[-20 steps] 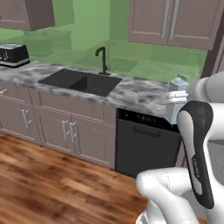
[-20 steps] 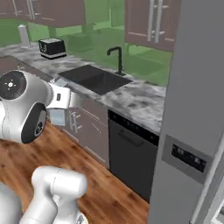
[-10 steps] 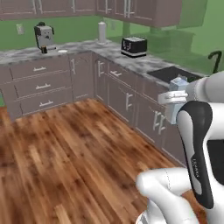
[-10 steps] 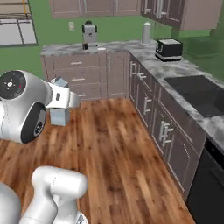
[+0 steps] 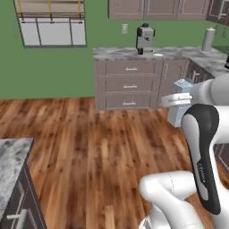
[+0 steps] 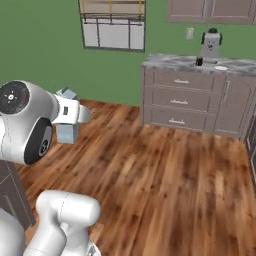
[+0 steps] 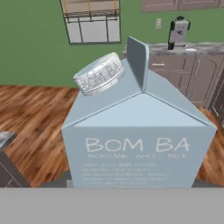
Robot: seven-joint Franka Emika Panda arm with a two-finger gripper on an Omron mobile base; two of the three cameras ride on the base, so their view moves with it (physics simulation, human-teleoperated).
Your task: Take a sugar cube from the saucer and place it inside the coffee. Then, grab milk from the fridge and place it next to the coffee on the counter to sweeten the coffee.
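From the left base view I see the milk (image 5: 182,100) carried at the arm's end, well above the wood floor (image 5: 89,143), with the kitchen counter (image 5: 147,53) far ahead. In the right base view the carton sits beside the wrist — I judge it light, stiff, slightly crushable, best gripped low on flat walls. The hand view shows its gable and cap close up; the pincer's state I cannot tell.
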